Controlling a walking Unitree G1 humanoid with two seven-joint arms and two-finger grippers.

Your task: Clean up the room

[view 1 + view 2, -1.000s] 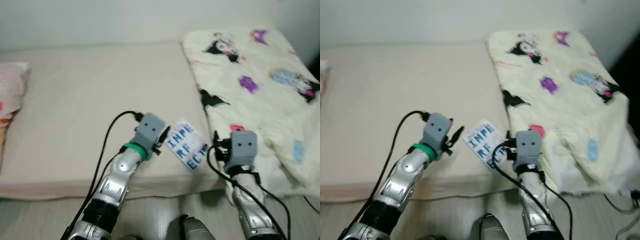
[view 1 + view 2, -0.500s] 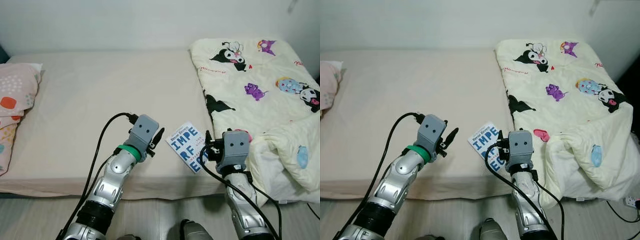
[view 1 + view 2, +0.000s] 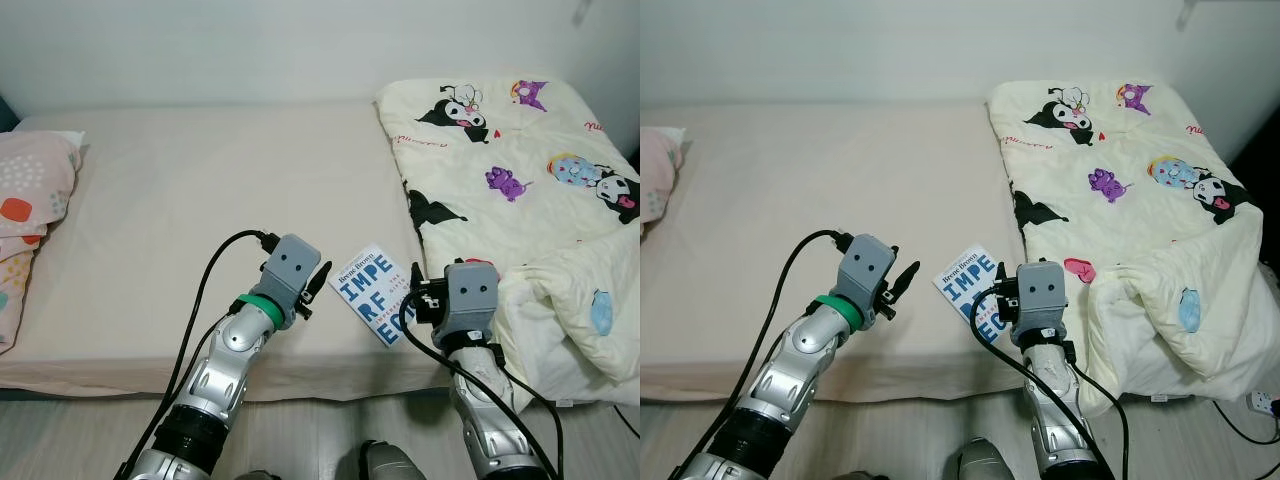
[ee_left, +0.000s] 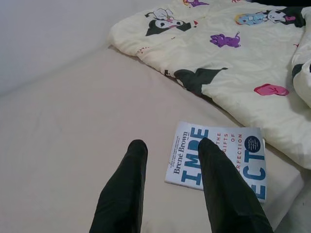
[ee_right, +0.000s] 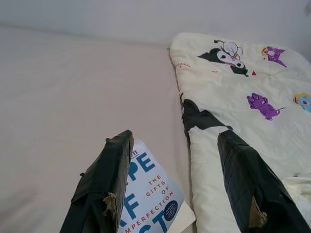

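Observation:
A white paperback book [image 3: 375, 293] with big blue letters lies flat on the beige bed [image 3: 190, 190], near its front edge and beside the quilt. My left gripper [image 4: 167, 145] hovers just left of the book with its black fingers [image 4: 127, 179] open and nothing between them. My right gripper [image 5: 172, 141] hangs over the book's near right corner, open, with its fingers [image 5: 107, 174] spread wide above the cover [image 5: 146, 194]. Neither gripper touches the book.
A cream cartoon-print quilt [image 3: 510, 170] covers the bed's right side, and its folded end spills over the front right corner. A pink spotted pillow [image 3: 25, 200] lies at the far left. A white wall runs behind the bed, with floor strip in front.
The camera has settled and the picture has sharpened. My left gripper has edged slightly away from the book. The book has stayed put, and the right gripper has moved slightly toward it.

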